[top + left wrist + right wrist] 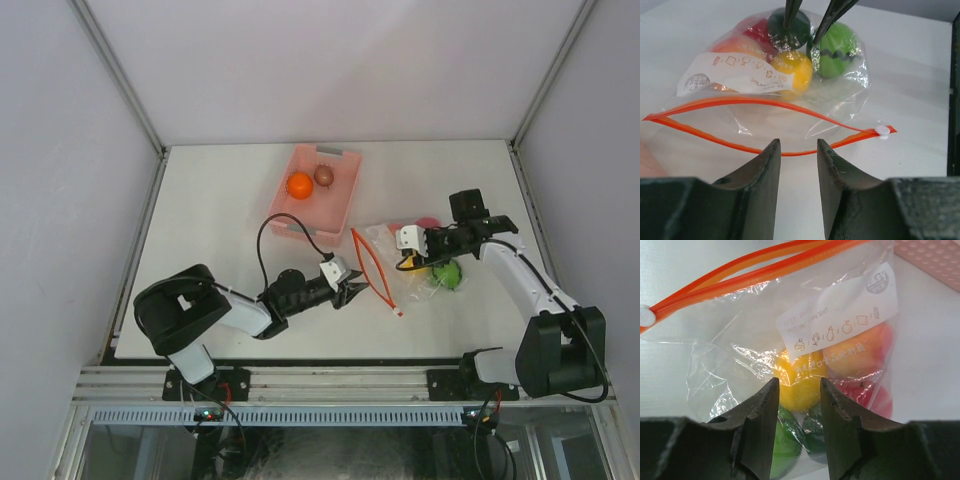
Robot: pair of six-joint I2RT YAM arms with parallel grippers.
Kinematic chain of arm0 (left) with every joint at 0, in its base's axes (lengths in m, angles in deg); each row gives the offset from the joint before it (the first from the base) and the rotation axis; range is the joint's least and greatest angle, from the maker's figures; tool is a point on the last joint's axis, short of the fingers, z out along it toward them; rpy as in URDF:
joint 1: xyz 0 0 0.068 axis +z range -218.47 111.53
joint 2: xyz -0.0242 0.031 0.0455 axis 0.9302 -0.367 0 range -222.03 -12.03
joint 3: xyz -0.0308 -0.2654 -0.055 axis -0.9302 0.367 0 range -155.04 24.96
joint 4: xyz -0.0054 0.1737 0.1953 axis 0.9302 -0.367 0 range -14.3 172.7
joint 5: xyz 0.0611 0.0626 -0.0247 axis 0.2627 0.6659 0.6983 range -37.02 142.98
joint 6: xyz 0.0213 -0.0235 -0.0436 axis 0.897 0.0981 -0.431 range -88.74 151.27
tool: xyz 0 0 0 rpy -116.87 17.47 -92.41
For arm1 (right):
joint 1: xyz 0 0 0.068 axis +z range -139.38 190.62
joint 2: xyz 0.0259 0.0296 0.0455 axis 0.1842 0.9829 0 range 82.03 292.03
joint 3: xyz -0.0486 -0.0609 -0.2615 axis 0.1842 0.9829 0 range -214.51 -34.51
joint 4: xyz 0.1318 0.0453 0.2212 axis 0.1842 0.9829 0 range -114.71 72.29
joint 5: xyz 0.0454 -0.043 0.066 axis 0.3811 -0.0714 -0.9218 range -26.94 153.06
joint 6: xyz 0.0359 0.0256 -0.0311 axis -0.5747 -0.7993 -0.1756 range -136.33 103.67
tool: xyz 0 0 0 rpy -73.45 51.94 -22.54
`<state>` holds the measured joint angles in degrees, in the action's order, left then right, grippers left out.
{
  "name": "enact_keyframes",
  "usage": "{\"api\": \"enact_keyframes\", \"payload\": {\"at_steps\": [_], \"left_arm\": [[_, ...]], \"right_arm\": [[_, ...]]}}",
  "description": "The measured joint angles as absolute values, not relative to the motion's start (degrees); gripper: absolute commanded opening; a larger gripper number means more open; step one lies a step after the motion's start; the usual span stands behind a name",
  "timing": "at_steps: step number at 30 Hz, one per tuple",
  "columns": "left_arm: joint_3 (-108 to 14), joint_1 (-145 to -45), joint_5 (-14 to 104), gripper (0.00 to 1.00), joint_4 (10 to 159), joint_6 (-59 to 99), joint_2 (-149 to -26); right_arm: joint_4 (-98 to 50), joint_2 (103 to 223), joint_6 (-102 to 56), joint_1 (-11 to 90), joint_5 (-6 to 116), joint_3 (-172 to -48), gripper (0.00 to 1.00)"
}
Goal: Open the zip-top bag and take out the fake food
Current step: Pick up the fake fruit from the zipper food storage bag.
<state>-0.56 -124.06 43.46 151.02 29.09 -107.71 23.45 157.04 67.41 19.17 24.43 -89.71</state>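
The bag point(790, 107) is lying on the white table point(912, 75) between the 2 grippers. Its open mouth is facing the left gripper point(797, 143), which is sitting just beside the orange zipper strip point(740, 101) with its fingers narrowly apart, holding nothing. The bag is clear, crinkly plastic; glossy round fake food point(796, 70) (yellow, green, red, peach) is bunching at its closed end. The right gripper point(799, 382) is hovering above that end, fingers narrowly parted, and it is not gripping.
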Motion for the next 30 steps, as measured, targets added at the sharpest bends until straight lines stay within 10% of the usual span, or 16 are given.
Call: {"api": "enact_keyframes", "payload": {"at_steps": [14,21,30], "left_arm": [[-5.48,-120.06,38.91,0.64,147.93,21.18,-110.25],[-5.50,-119.43,37.77,0.83,149.07,8.02,-110.75],[-9.48,-119.38,45.10,0.83,144.15,-6.62,-111.32]], "right_arm": [[8.19,155.16,38.89,17.58,29.54,-89.71,0.72],[-1.14,161.32,15.81,16.99,31.88,-90.04,0.67],[-10.01,167.35,-8.45,16.94,34.11,-90.52,0.61]]}}
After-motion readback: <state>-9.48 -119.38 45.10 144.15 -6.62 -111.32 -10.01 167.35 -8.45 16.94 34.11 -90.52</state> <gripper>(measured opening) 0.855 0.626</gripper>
